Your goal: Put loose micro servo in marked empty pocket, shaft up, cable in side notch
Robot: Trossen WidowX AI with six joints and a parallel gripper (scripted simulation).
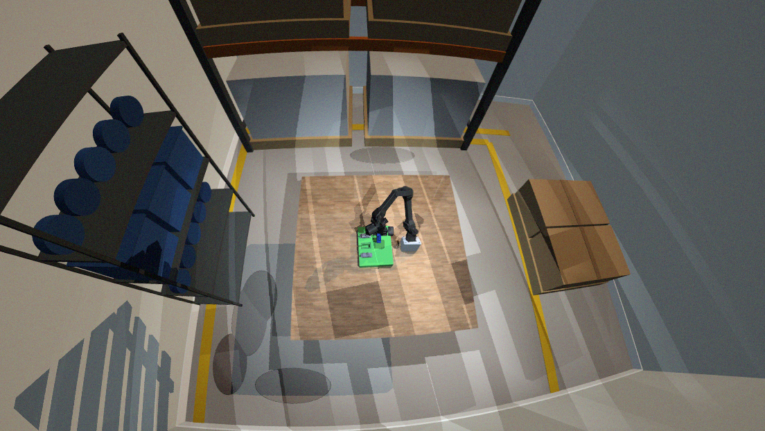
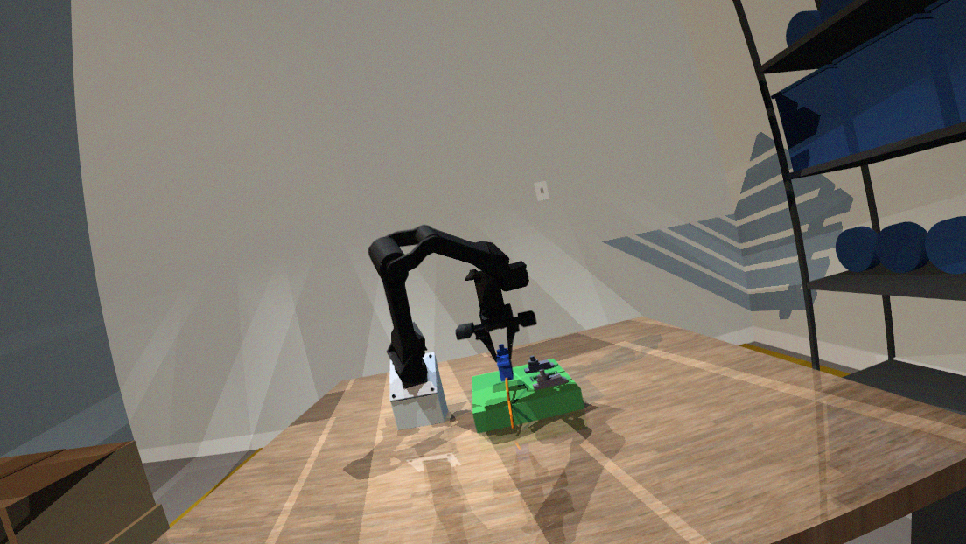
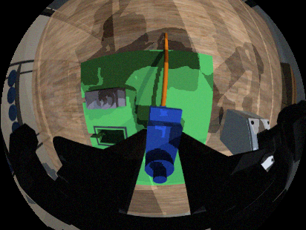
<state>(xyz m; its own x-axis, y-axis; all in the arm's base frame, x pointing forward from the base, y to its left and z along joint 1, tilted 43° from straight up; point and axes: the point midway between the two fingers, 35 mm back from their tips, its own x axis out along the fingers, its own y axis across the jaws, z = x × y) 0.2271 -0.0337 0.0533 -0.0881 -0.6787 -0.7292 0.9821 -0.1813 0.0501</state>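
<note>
The blue micro servo (image 1: pixel 378 238) (image 2: pixel 504 365) (image 3: pixel 163 130) is upright, shaft up, a little above the green deck (image 1: pixel 377 260) (image 2: pixel 527 410) (image 3: pixel 197 93). My gripper (image 2: pixel 503 356) (image 3: pixel 163 135) is shut on its body. The orange cable (image 2: pixel 508 405) (image 3: pixel 165 74) reaches past the deck's edge, toward the top of the wrist view. The marked empty pocket (image 1: pixel 365 245) (image 3: pixel 111 136) lies to the left of the servo in the wrist view; its side notch seems to face left there. The servo's underside is hidden.
Two grey servos (image 1: pixel 366 254) (image 1: pixel 364 235) (image 2: pixel 538 365) (image 2: pixel 549 379) sit in the deck on either side of the pocket; one grey servo (image 3: pixel 105 98) shows in the wrist view. The arm's pale base block (image 1: pixel 410 245) (image 2: pixel 418 405) (image 3: pixel 238 131) stands beside the deck on the wooden table (image 1: pixel 342 310).
</note>
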